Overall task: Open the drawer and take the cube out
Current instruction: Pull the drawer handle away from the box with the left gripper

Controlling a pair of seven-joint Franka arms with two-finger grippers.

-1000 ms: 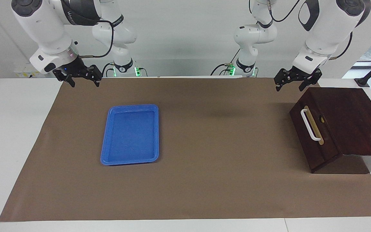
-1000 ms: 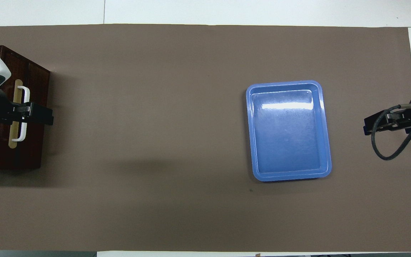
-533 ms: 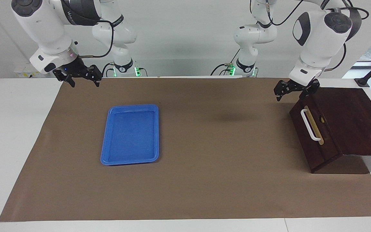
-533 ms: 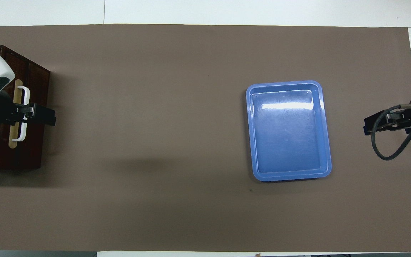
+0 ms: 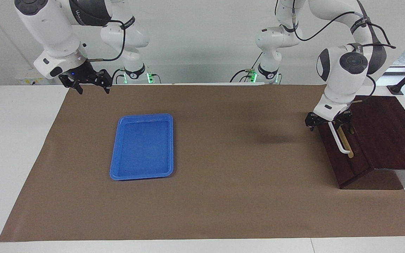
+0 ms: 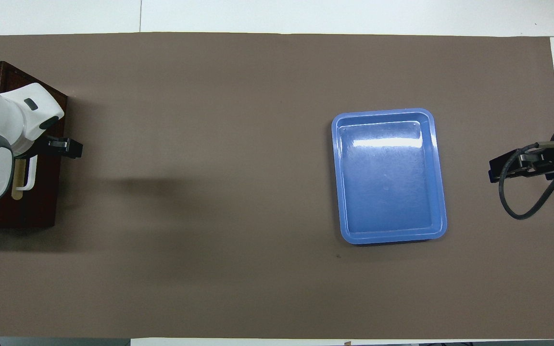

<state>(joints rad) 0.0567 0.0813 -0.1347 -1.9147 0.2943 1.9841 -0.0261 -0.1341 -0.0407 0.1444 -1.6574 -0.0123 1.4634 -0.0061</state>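
Shut dark brown wooden drawer [image 5: 343, 154], contents unseen; blue plastic tray [image 5: 142, 146] well apart, holding nothing. Left gripper [image 5: 329, 123] spread at white bar handle [image 5: 339, 140]; right gripper [image 5: 86, 82] spread, waiting. Handle half hidden overhead.

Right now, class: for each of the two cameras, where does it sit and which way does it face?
Facing view: high across the table, looking at the robots; both arms show in part, left gripper at the drawer handle, right gripper waiting over the mat's edge.
Overhead view: above the robots' end, looking steeply down; only wrists and grippers show.
Shared: drawer, blue tray, both grippers, turned half around.
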